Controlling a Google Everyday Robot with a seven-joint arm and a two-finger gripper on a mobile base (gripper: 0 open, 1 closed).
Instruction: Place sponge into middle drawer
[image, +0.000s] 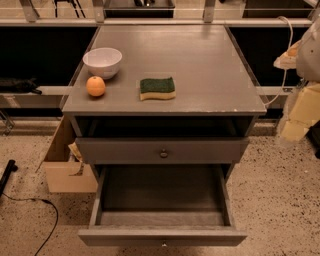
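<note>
- Middle drawer (150, 236), wide, shallow and of grey wood, stands pulled out at the bottom of the cabinet. Its plain matt front is nearest the camera, with a small round knob (163, 244) at the lower edge, and its flat grey floor lies bare.
- Speckled beige stone floor (280, 200) spreads round the cabinet, and a thin black cable (40, 220) curves across it on the left.
- Grey upper drawer front (210, 149) with a round metal knob (163, 153) sits just above the middle drawer.
- Brown cardboard box (65, 167), open-topped, leans beside the cabinet's left side.
- Gripper (300, 117), a blurred cream and white shape, hangs at the right edge of the view, beside the cabinet's front right corner and well apart from the sponge. Whether it is wide or narrow cannot be told.
- Sponge (157, 88), a small rectangle with a rough dark green scouring layer over soft yellow foam, lies flat on the smooth grey cabinet top (210, 65), near its front edge and left of centre.
- Round orange fruit (95, 86), dimpled and matt, rests to the sponge's left.
- Glossy white round bowl (102, 62) stands upright just behind the fruit, near the top's left edge.
</note>
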